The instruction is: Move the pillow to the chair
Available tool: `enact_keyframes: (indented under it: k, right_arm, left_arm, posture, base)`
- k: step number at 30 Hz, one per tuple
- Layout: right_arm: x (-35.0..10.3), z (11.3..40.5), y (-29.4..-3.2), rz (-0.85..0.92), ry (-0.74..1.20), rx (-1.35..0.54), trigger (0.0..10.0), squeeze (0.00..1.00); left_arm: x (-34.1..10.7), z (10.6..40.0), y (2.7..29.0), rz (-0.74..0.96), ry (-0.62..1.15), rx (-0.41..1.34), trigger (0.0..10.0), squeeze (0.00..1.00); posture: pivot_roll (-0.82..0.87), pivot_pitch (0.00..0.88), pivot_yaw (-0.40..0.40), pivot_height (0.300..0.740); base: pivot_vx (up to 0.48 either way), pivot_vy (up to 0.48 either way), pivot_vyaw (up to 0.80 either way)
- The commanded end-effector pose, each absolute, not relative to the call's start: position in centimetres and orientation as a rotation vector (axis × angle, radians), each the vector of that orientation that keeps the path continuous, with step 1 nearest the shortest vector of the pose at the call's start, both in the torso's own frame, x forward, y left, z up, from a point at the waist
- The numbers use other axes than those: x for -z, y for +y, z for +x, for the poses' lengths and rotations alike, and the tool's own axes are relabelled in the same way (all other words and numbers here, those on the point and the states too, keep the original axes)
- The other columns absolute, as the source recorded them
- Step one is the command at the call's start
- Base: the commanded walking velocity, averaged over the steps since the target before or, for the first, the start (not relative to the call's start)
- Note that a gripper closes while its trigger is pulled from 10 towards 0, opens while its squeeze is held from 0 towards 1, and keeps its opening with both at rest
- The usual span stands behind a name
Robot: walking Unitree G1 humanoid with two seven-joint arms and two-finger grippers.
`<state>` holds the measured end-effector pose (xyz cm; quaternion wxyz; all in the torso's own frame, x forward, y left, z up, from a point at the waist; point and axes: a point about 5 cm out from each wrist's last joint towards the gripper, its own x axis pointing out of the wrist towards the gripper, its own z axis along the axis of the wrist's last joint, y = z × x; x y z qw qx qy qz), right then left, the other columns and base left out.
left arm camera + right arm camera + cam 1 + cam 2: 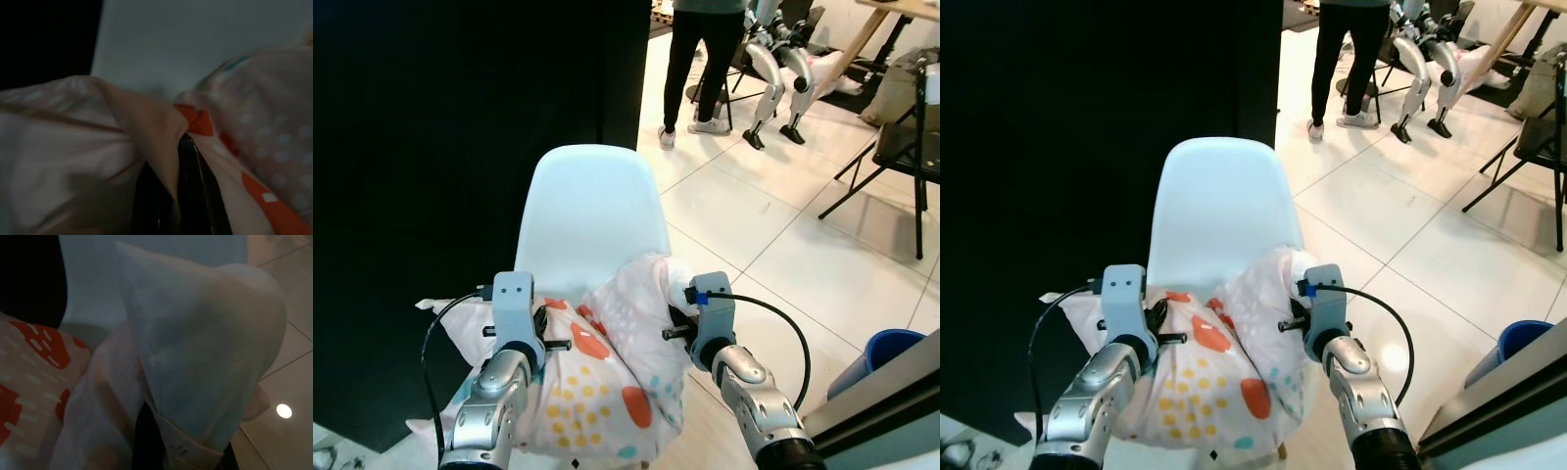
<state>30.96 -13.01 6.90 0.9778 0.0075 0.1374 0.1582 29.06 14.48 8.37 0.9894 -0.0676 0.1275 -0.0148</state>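
**Pillow held over the chair seat by both grippers**

We see the pillow (597, 377), white with orange and yellow spots, lying across the seat of the pale blue plastic chair (592, 211), against the backrest. The left gripper (540, 328) pinches a fold of its fabric, fingers (193, 196) narrow and closed on cloth. The right gripper (677, 318) clamps the pillow's white corner, which drapes over its fingers. Behind, on the tiled floor (773, 245), a person's legs (700, 69) and another robot's legs (778, 83). A blue bin (881, 354) sits to the right.
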Motion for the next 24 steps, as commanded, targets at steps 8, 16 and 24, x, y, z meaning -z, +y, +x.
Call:
enact_keyframes:
  k: [8,16,24]
  right_arm:
    - [-6.9,30.8,-12.3,0.019,0.258,-0.349,10.0,0.0]
    - [-8.9,32.4,-13.5,0.048,0.141,-0.224,10.0,0.0]
    - [-12.5,35.3,-14.2,0.086,0.003,-0.127,10.0,0.0]
  left_arm:
    - [-9.1,29.3,15.0,-0.064,0.206,0.014,10.0,0.0]
    - [-9.0,30.4,14.5,-0.066,0.198,0.07,10.0,0.0]
    - [-12.4,35.1,12.4,-0.063,0.083,0.19,10.0,0.0]
  posture:
    - [0.06,0.097,-0.052,0.74]
    - [0.07,0.086,-0.066,0.74]
    - [0.07,0.072,-0.053,0.74]
  base:
    - [0.0,0.0,0.0]
    - [0.0,0.0,0.0]
    - [0.0,0.0,0.0]
